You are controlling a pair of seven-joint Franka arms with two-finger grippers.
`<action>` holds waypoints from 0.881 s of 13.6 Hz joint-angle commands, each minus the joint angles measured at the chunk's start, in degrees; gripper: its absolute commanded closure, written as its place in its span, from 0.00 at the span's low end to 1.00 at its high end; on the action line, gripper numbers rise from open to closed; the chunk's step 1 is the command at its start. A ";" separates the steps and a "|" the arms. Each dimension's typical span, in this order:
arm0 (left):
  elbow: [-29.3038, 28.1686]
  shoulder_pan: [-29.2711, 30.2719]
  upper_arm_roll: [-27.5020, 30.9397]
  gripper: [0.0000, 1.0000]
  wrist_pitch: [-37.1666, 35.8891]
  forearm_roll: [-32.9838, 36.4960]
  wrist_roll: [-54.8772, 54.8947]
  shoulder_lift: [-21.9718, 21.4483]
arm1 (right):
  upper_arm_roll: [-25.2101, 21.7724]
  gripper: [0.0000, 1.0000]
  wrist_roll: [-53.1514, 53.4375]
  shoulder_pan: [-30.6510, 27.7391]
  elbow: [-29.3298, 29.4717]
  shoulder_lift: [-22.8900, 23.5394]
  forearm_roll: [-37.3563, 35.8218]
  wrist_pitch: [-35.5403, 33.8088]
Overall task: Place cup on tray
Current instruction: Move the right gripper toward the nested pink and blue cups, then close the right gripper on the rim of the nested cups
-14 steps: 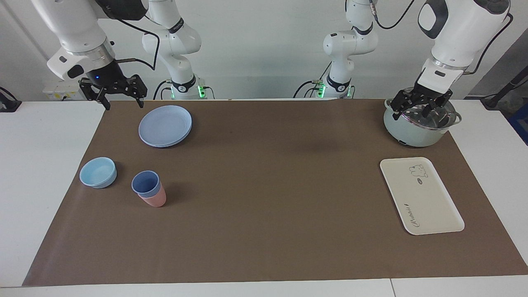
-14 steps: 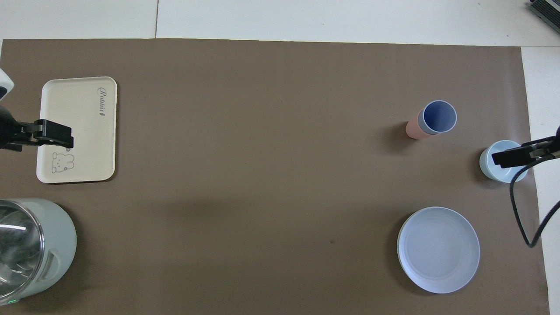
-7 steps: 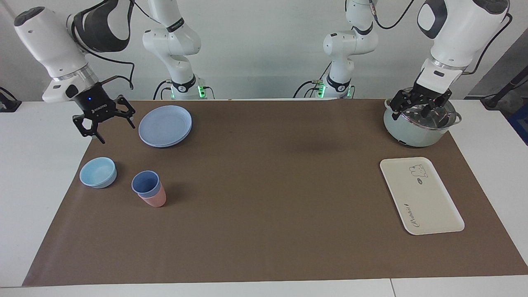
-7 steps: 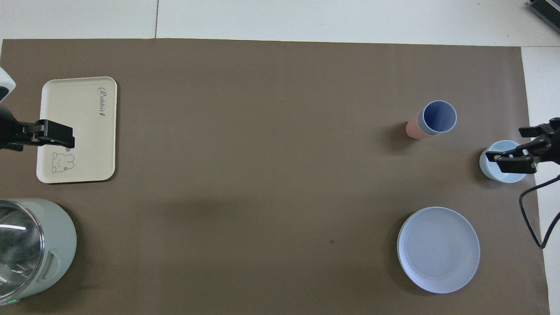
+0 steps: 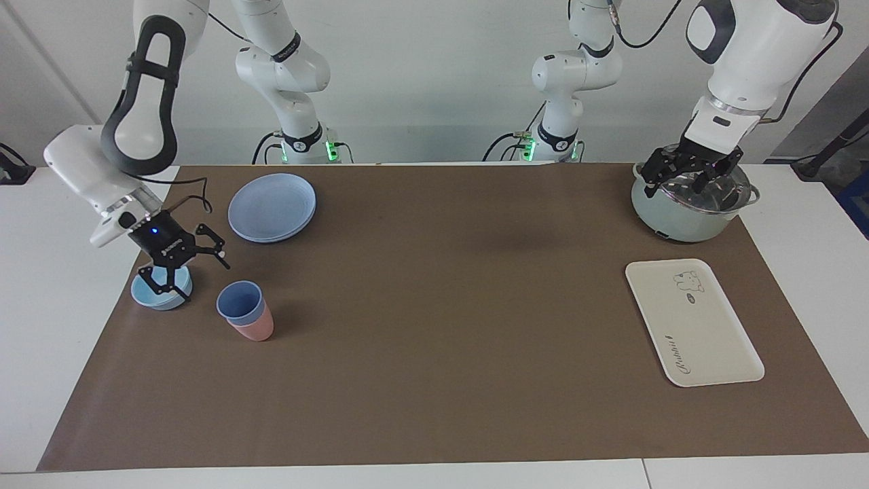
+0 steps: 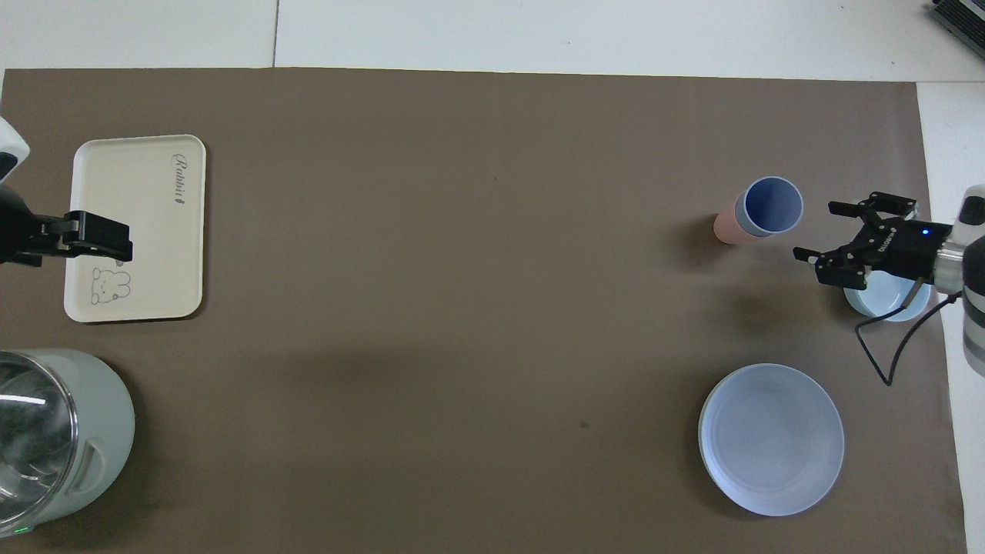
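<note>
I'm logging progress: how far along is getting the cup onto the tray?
Nothing is done yet. The medium-blue plastic cup sits nested in the pink tumbler; the cream rectangular tray is bare. The right tool, open, hangs beside the cup. Left tool waits over the tray. Grasp, carry and placing remain.

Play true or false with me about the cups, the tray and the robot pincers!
1. The blue cup sits inside a pink cup. True.
2. The blue cup is already on the tray. False: it stands at the right arm's end of the table, the tray at the left arm's end.
3. The right pincer is open, beside the cups and by the light-blue bowl. True.
4. The left pincer holds the round plate. False: it waits over the tray.
</note>
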 commanded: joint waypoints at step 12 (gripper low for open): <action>-1.40 -0.13 -0.07 0.00 -0.32 0.90 0.33 -1.29 | 0.83 0.00 -21.14 0.98 1.04 9.02 25.41 -3.88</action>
